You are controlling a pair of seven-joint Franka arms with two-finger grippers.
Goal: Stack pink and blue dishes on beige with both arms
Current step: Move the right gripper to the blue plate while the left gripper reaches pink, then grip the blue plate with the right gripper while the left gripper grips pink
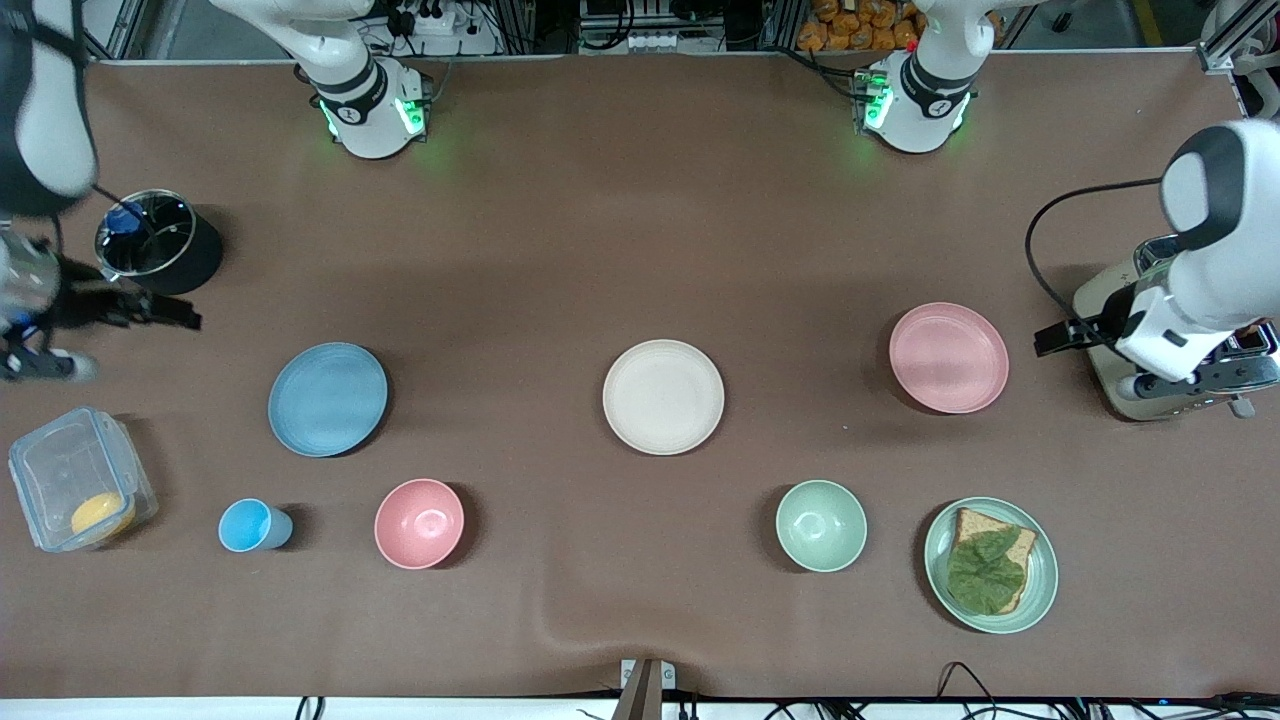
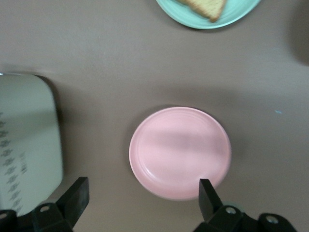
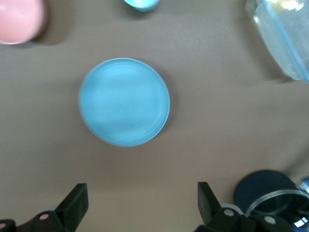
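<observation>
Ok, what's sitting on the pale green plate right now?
On the pale green plate lies a slice of toast with a green leaf on top. The leaf covers much of the toast, so that part can't be seen.

You've got a brown bench point(image 1: 640, 200) that looks like matt cloth, with a soft wrinkle at its edge nearest the front camera. The pink plate point(image 1: 948, 357), blue plate point(image 1: 327, 399) and beige plate point(image 1: 663, 396) all read as matt, smooth plastic, faint rings in their faces. Your pink bowl point(image 1: 419, 523) and green bowl point(image 1: 821, 525) catch a small glint, slightly glossier. The box point(image 1: 80, 478) near the right arm's end is clear, shiny plastic. The pot point(image 1: 158, 242) shows a bright metal rim around dark matt sides. Both arms wear glossy white shells.
</observation>
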